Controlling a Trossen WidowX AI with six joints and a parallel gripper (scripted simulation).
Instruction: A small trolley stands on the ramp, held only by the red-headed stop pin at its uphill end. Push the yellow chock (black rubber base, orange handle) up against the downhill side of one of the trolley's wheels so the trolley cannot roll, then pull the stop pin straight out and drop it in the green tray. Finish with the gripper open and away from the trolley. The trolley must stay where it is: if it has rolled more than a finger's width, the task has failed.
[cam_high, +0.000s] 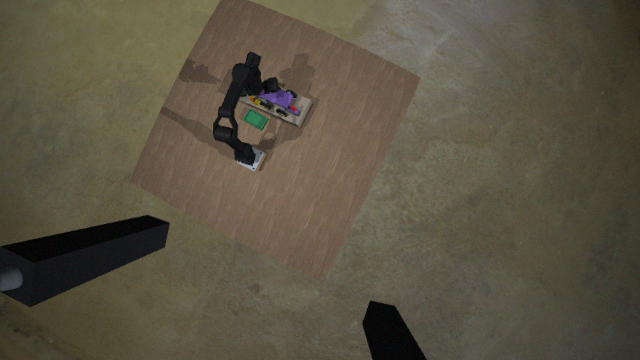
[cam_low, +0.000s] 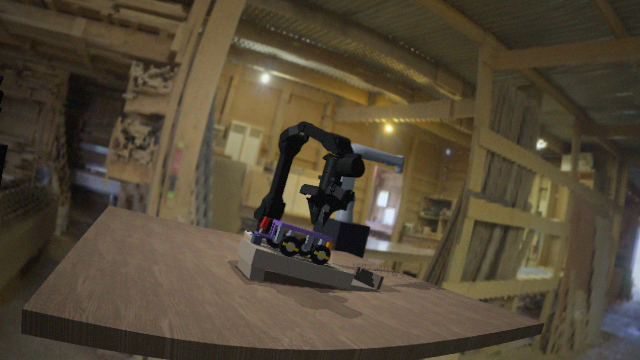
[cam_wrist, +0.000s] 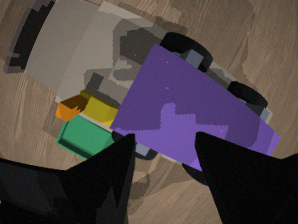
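Note:
The purple trolley (cam_high: 281, 98) (cam_low: 303, 231) (cam_wrist: 187, 107) stands on the ramp (cam_high: 303, 118) (cam_low: 300, 270) (cam_wrist: 59, 37). The red-headed stop pin (cam_high: 293, 108) (cam_low: 264, 223) is upright at its uphill end and is outside the wrist view. The yellow chock (cam_high: 257, 102) (cam_wrist: 102, 111) lies on the ramp just downhill of the trolley's tray-side wheel, its orange handle (cam_low: 329, 245) (cam_wrist: 71, 108) pointing downhill. The trolley's deck hides whether chock and wheel touch. My gripper (cam_low: 317, 221) (cam_wrist: 165, 139) is partly open and empty, above the trolley's deck. The green tray (cam_high: 256, 119) (cam_wrist: 86, 136) lies beside the ramp.
A dark raised stop (cam_low: 368, 278) (cam_wrist: 31, 36) crosses the ramp's low end. The arm's base plate (cam_high: 257, 161) is on the wooden table (cam_high: 320, 200) (cam_low: 150, 300), beyond the tray from the ramp. The arm arches round the ramp's downhill side.

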